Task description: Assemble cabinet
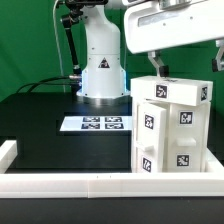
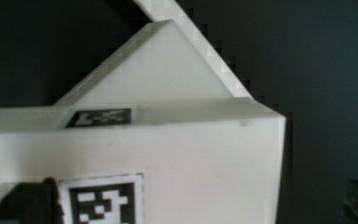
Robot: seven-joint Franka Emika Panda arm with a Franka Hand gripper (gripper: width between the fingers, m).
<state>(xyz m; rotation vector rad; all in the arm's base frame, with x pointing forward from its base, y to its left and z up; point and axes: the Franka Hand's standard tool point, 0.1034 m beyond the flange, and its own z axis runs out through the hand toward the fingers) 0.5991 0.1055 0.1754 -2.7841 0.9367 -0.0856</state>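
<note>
Cabinet (image 1: 172, 125): white, blocky, built of panels and small boxes, each face bearing square black-and-white tags. Stands upright on the black table (image 1: 40, 120) at the exterior view's right, just inside the white rail (image 1: 100, 185) along the near edge. Appears largely put together; a flat top slab sits across the stacked boxes.

Cabinet, wrist view (image 2: 158, 130): seen close, a flat white face with one small tag near its upper edge and one larger tag lower down; a corner of a panel rises to a point behind. A dark finger shows at the lower left in this view.

Gripper (image 1: 158, 64): hangs directly above the cabinet's top, toward the exterior view's right. Dark fingers (image 1: 155, 62) point down, close to or touching the slab. They stand fully open and hold nothing.

Marker board (image 1: 92, 124): flat on the table, well apart from the cabinet, before the arm's base (image 1: 103, 75).

Step in hand, by judgement: seating or adjusting the top piece. The next move likely calls for a straight, careful descent, keeping the slab square on the boxes.
</note>
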